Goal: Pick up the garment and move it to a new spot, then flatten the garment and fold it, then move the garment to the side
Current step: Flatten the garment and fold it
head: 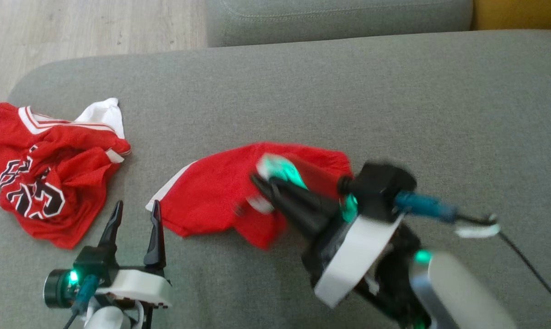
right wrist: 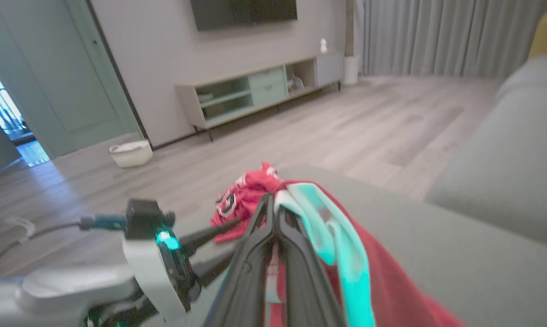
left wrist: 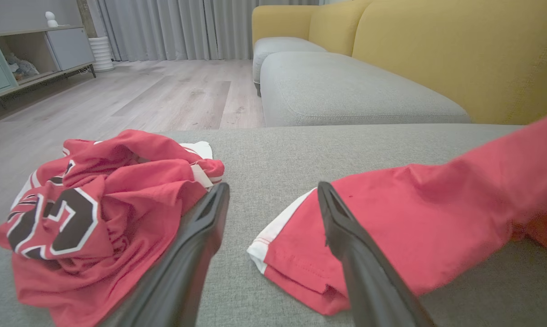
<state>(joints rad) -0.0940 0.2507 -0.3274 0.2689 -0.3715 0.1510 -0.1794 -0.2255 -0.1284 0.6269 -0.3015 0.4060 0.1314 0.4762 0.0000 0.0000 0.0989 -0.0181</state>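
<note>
The garment (head: 211, 201) is red with a white side band and lies on the grey cushion (head: 348, 100) near the middle. My right gripper (head: 259, 180) is shut on its upper edge, and the cloth there is lifted and blurred. In the right wrist view the shut fingers (right wrist: 296, 254) pinch the red fabric (right wrist: 391, 281), which drapes to their right. My left gripper (head: 136, 210) stands open just left of the garment's white-banded corner (left wrist: 273, 234). In the left wrist view, bare cushion shows between that gripper's (left wrist: 273, 188) fingers.
A crumpled red jersey (head: 51, 178) with black lettering lies at the cushion's left end, close to my left gripper. Wood floor (head: 74, 27) lies beyond that edge. A second grey cushion (head: 339, 18) and a yellow sofa back (left wrist: 436, 54) stand behind. A cable (head: 531, 269) trails from my right wrist.
</note>
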